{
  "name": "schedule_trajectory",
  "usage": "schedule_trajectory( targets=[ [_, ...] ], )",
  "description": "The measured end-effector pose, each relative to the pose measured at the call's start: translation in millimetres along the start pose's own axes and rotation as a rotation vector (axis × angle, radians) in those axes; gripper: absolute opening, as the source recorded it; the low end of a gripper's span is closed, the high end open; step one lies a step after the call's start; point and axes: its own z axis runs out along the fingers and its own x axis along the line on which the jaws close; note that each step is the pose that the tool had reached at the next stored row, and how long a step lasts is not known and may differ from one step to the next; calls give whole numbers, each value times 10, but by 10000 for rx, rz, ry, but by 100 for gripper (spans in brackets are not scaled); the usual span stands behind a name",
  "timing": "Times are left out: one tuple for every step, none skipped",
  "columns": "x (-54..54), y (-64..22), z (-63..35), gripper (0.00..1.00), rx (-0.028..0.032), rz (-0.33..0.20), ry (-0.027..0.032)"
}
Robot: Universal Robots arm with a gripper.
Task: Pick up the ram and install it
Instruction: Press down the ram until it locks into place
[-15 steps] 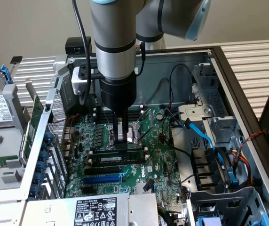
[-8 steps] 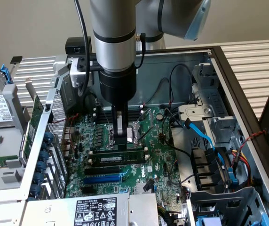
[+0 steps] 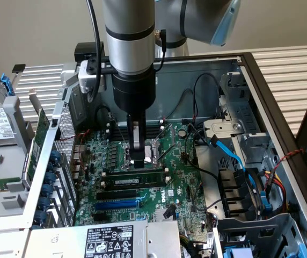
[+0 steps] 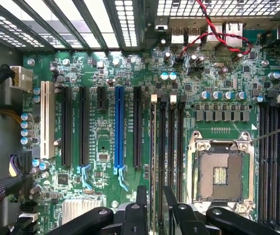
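Observation:
The ram [image 3: 134, 176], a long narrow green stick with a white label, stands on edge in a black memory slot on the motherboard [image 3: 181, 185], beside the CPU socket [image 3: 153, 150]. My gripper [image 3: 137, 159] hangs straight down over the ram's middle, its fingertips above the stick's upper edge. In the wrist view the ram [image 4: 153, 147] shows edge-on as a thin line running between the two black fingers [image 4: 142, 205]. The gripper [image 4: 154, 190] is open, with a small gap on each side of the stick.
More black memory slots [image 4: 172, 147] lie beside the ram, and the blue expansion slot [image 4: 119, 127] and black slots are further along the board. The case walls, a blue cable [image 3: 234, 156], red wires [image 4: 218, 34] and a drive cage [image 3: 250, 199] surround the board.

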Motion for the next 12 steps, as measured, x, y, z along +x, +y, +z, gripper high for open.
schedule_trajectory(
  targets=[
    [0,1,-7,27,-1,0,0],
    [0,2,-12,27,-2,0,0],
    [1,3,-18,27,-3,0,1],
    [1,5,-21,27,-2,1,-1],
    [1,8,-21,27,-3,1,-1],
    [1,16,-22,27,-6,1,0],
    [2,27,-23,25,-15,1,1],
    [2,35,-22,18,-35,1,1],
    [2,43,-19,18,-47,0,1],
    [2,49,-11,12,-50,0,5],
    [2,54,5,11,-50,0,13],
    [1,56,23,11,-50,0,20]
  ],
)
